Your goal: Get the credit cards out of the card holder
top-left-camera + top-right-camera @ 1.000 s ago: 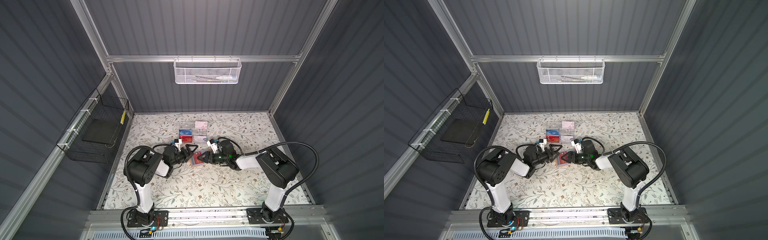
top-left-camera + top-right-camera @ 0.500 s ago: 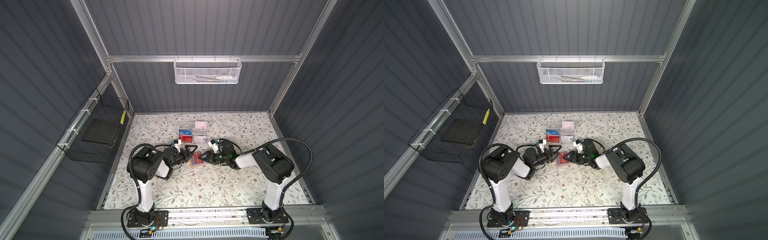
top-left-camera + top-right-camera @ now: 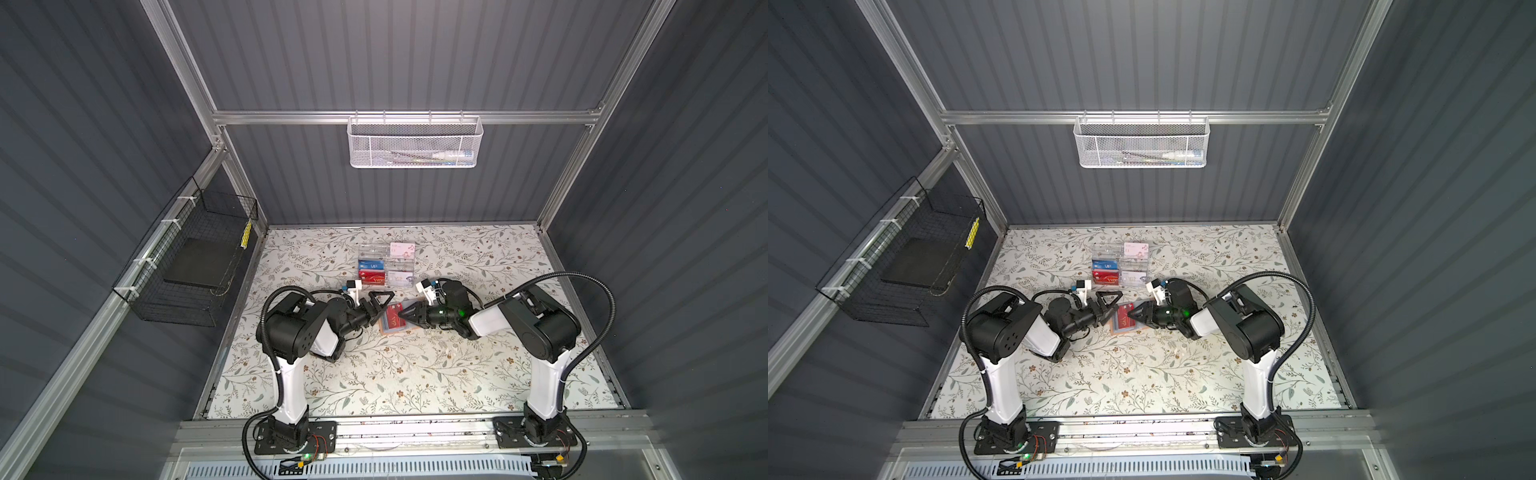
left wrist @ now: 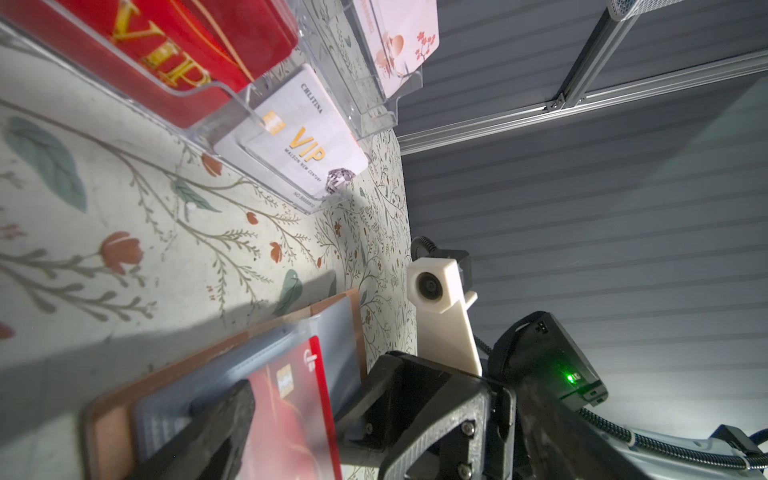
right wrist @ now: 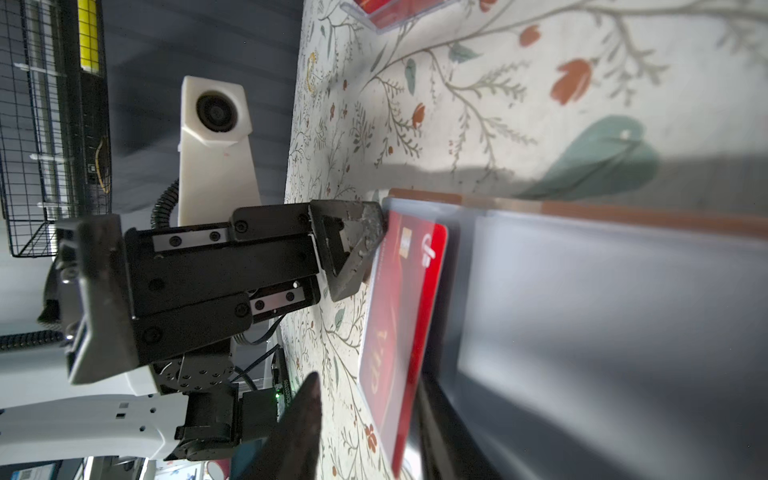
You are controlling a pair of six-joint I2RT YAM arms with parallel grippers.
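Note:
The tan card holder (image 3: pixel 400 330) lies open on the flowered table, its grey sleeve pages (image 5: pixel 602 316) facing up. A red credit card (image 3: pixel 392 312) sticks part way out of a sleeve, its free edge tilted up (image 5: pixel 405 316). My right gripper (image 3: pixel 404 316) reaches in from the right. Its jaws straddle that card's edge, with a gap still showing between one finger (image 5: pixel 301 424) and the card. My left gripper (image 3: pixel 379 307) stands wide open at the holder's left edge, and one finger (image 5: pixel 353 232) touches the holder's corner. No blue card shows in the holder.
A clear acrylic box (image 3: pixel 386 266) with blue, red and white cards in its compartments stands just behind the holder. A black wire basket (image 3: pixel 195 257) hangs on the left wall. A white mesh basket (image 3: pixel 415 141) hangs on the back wall.
My right gripper's jaws have narrowed around the red card's edge. The left gripper stays wide open at the holder's left edge.

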